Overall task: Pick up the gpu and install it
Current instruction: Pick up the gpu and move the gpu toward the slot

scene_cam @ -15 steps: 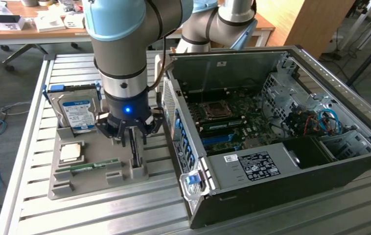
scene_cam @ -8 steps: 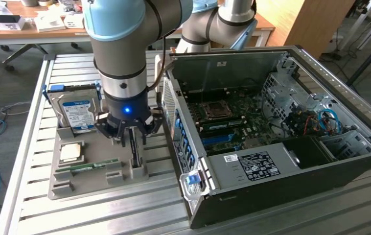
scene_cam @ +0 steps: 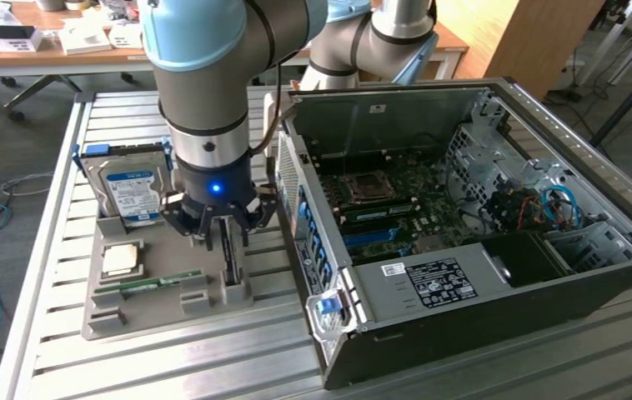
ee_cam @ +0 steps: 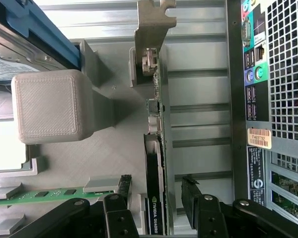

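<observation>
Exterior view, lower left of frame: grey plastic holder tray (scene_cam: 127,321) on a slatted aluminium table (scene_cam: 183,367), just beside an open black desktop computer case (scene_cam: 449,333).
Arm: grey-and-blue robot arm (scene_cam: 210,100) reaching down from upper left of frame, black two-finger gripper (scene_cam: 227,246) low over the tray's side nearest the case.
Pincer: released, black fingers (ee_cam: 188,193) spread either side of the card, gaps showing on both sides in the wrist view.
Task thing: thin green-brown gpu card (ee_cam: 155,119) standing on edge in its tray slot, pale metal bracket (ee_cam: 154,29) at the end away from the gripper, not yet lifted.
Other tray parts: boxy hard drive (scene_cam: 132,196) with blue-white label, narrow green RAM stick (scene_cam: 160,283), square pale processor chip (scene_cam: 122,260).
</observation>
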Robot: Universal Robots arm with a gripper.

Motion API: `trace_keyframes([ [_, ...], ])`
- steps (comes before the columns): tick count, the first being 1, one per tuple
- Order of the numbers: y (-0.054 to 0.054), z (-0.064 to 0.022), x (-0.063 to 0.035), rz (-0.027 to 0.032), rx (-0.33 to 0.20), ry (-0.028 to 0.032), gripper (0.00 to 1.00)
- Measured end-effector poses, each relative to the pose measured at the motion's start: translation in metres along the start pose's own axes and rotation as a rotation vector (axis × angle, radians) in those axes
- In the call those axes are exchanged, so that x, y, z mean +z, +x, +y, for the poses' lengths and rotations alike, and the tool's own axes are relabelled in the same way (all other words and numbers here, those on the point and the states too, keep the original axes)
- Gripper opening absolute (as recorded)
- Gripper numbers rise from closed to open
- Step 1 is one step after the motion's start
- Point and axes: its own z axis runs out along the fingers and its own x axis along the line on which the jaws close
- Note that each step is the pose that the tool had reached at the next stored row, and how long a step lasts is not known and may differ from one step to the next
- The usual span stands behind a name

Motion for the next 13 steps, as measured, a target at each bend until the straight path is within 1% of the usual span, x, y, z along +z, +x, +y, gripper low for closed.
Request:
trace_keyframes([
  [5, 0.0001, 0.0005, 0.0003, -0.0004, 0.0, -0.0003, 0.53],
  [9, 0.001, 0.005, 0.0007, -0.0002, 0.0, -0.0002, 0.53],
  [13, 0.0014, 0.0063, 0.0014, -0.0003, 0.0, -0.0002, 0.53],
])
